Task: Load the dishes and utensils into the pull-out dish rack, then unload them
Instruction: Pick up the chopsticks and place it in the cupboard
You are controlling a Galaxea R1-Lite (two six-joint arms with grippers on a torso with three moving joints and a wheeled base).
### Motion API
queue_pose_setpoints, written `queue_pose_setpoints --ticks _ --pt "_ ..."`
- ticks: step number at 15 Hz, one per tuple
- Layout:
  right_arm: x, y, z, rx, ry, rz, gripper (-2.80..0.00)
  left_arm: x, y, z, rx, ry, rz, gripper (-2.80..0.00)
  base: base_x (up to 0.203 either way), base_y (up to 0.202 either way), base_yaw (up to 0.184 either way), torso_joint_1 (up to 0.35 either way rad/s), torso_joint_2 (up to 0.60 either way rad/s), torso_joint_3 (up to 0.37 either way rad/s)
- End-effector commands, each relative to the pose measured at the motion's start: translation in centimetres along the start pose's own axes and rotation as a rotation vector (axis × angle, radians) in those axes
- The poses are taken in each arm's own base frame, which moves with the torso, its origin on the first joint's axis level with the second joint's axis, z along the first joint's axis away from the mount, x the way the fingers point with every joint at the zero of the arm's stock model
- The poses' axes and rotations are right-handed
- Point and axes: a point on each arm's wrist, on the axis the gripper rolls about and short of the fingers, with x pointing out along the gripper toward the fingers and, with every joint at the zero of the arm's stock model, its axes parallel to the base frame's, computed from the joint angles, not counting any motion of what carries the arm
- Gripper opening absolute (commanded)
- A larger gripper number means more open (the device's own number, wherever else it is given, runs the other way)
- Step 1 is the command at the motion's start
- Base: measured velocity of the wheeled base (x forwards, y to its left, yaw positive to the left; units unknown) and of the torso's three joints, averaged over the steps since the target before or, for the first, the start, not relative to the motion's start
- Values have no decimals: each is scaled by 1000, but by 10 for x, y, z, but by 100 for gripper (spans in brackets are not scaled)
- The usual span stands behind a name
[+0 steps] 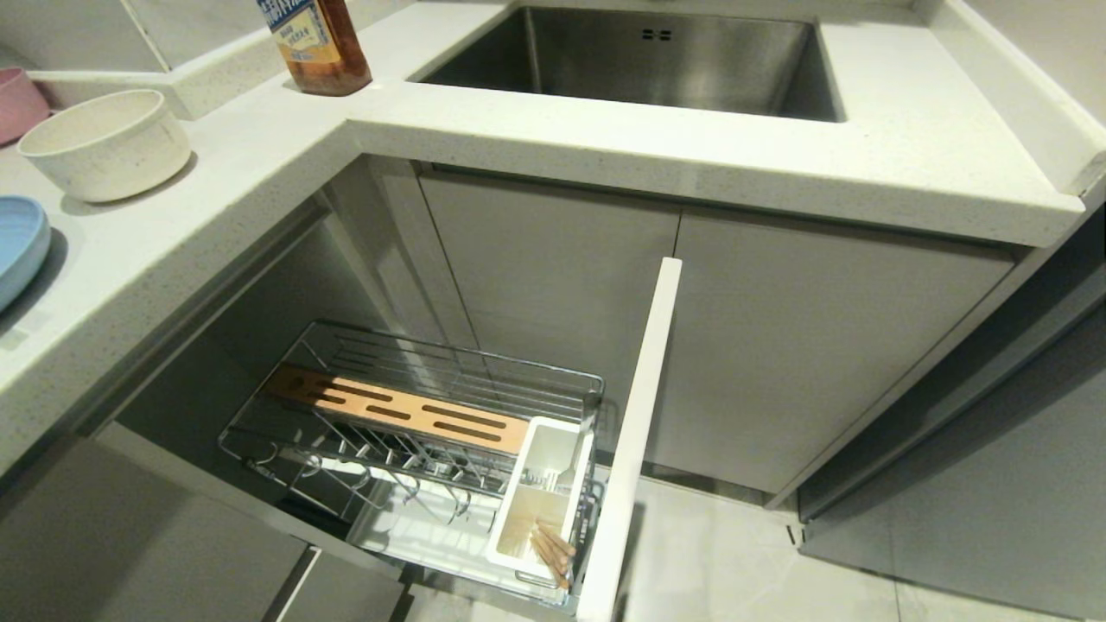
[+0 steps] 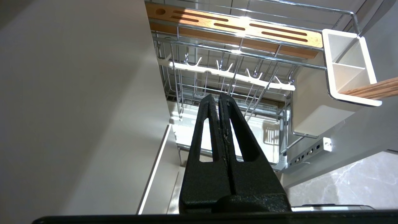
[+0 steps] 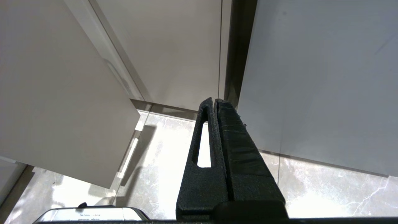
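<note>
rack: the pull-out dish rack point(image 1: 415, 432) stands drawn out at lower centre of the head view, its tall pale front point(image 1: 635, 432) edge-on to the right of the wire basket; the upright prongs carry no dish.
utensil holder: the white utensil holder point(image 1: 544, 492) sits at the basket's right end, against the front; the chopsticks point(image 1: 553, 549) lean in its nearer compartment.
spoon: a metal shape in the farther compartment may be the spoon; i cannot tell for sure.
dishes: the cream bowl point(image 1: 108, 142) and the blue plate point(image 1: 17, 246) rest on the counter point(image 1: 605, 147) at the upper left and left edge of the head view, well apart from the rack.
left gripper: the left gripper point(image 2: 216, 97) hangs low beside the rack, fingers pressed together on nothing.
right gripper: the right gripper point(image 3: 214, 101) hangs over the floor by the cabinet doors, fingers likewise clenched and empty.
step in hand: judged, fetching a dish from the counter is next.
how to do it well: part the fingers first, take the bowl by its rim, and lower it between the prongs, not on top of them.
risk: the plate's far side is out of frame, so its rim needs finding first.
</note>
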Motion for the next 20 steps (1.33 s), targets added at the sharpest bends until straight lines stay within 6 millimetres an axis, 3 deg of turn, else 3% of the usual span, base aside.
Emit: queue_pose_setpoints --ticks 1,2,5,8,11,12,14,16,20 --pt "0 0 0 0 1 0 -280 0 0 0 4 -2 -1 -280 0 0 0 0 0 0" --pt "0 0 0 0 0 0 -280 -1 0 5 4 -33 -3 -280 0 0 0 0 0 0" --pt "0 0 0 0 1 0 -280 -19 -1 55 12 -252 -59 -280 0 0 0 0 0 0" --pt "0 0 0 0 0 0 -280 -53 -2 121 30 -388 -114 -280 0 0 0 0 0 0" --pt "0 0 0 0 1 0 -280 -76 -2 197 34 -365 -132 -280 0 0 0 0 0 0" --pt "0 0 0 0 0 0 -280 -67 -2 221 32 -313 -136 -280 0 0 0 0 0 0" --pt "0 0 0 0 1 0 -280 -31 -3 266 23 -201 -121 -280 0 0 0 0 0 0" --pt "0 0 0 0 0 0 -280 14 -1 291 3 -93 -73 -280 0 0 0 0 0 0" --pt "0 0 0 0 0 0 -280 102 10 323 -134 30 180 -280 0 0 0 0 0 0"
